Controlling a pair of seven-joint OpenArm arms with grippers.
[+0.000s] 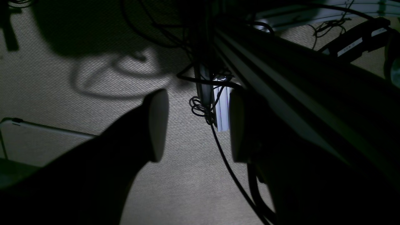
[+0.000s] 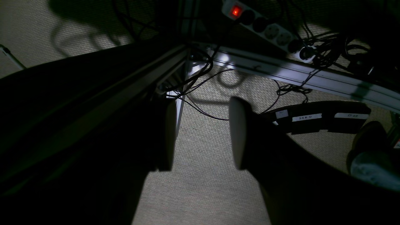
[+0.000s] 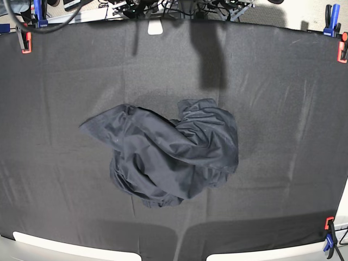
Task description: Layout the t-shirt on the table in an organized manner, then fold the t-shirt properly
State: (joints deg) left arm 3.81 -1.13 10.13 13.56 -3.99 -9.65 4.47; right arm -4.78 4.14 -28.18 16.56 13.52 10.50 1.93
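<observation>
The t-shirt (image 3: 166, 155) lies crumpled in a dark heap near the middle of the surface (image 3: 283, 109), folds piled over each other, one flap reaching out toward the left side of the base view. Nothing of mine touches it; neither arm shows over the black cloth.

My left gripper (image 1: 195, 126) is partly open with nothing between its pale pads (image 1: 157, 125), and it looks down past a metal rail (image 1: 281, 103) at woven floor covering (image 1: 187, 187) and loose cables (image 1: 203, 111).

My right gripper (image 2: 203, 134) is likewise partly open and holds nothing. Beyond it I see the same floor, a power strip (image 2: 265, 28) with a glowing red switch, tangled wires and a pale frame bar (image 2: 281, 73).

Red and blue clamps (image 3: 24, 41) grip the cloth's corners.
</observation>
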